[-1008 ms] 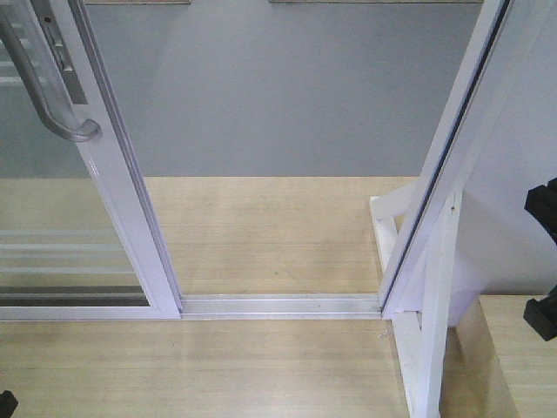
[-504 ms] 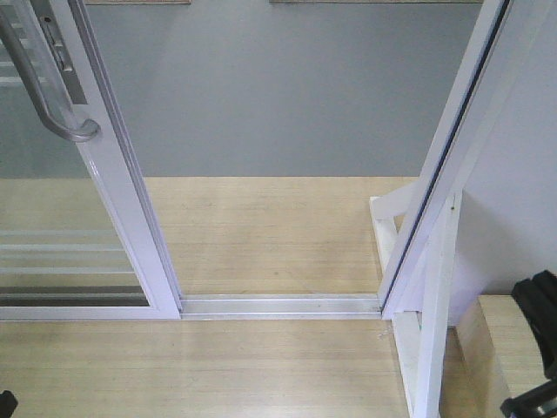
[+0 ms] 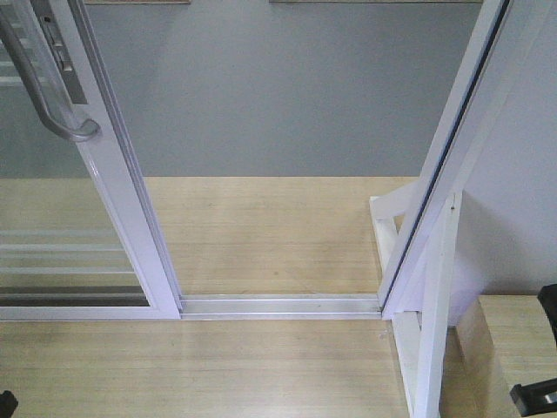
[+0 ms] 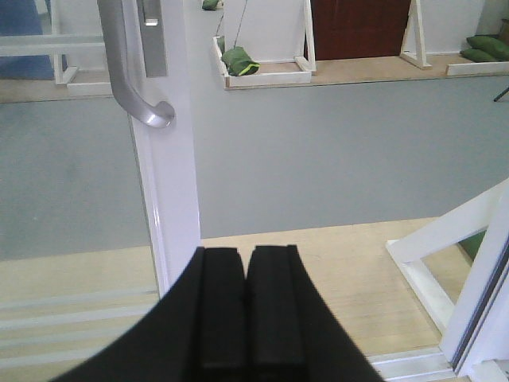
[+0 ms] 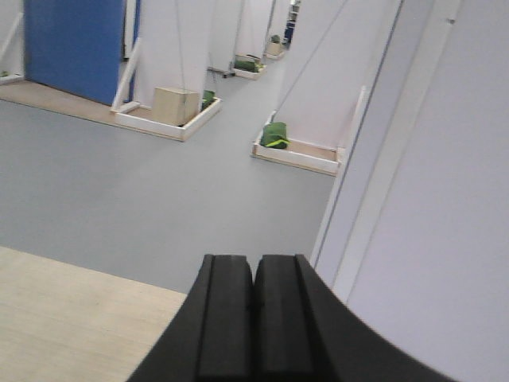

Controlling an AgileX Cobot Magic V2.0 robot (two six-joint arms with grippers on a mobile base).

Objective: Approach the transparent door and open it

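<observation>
Transparent door (image 3: pixel 113 192) slid left; both grippers' fingers (image 4: pixel 246 310) pressed together.

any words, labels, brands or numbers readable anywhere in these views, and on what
None. No readable text shows in any view.
The transparent door, its grey handle and the lock plate carry no markings.
The blue panel and the cardboard box look blank.

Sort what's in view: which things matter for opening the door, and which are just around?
Job: transparent door, its pull handle, floor track, left gripper, right gripper.
Around: green bags, cardboard box, blue panel.
</observation>
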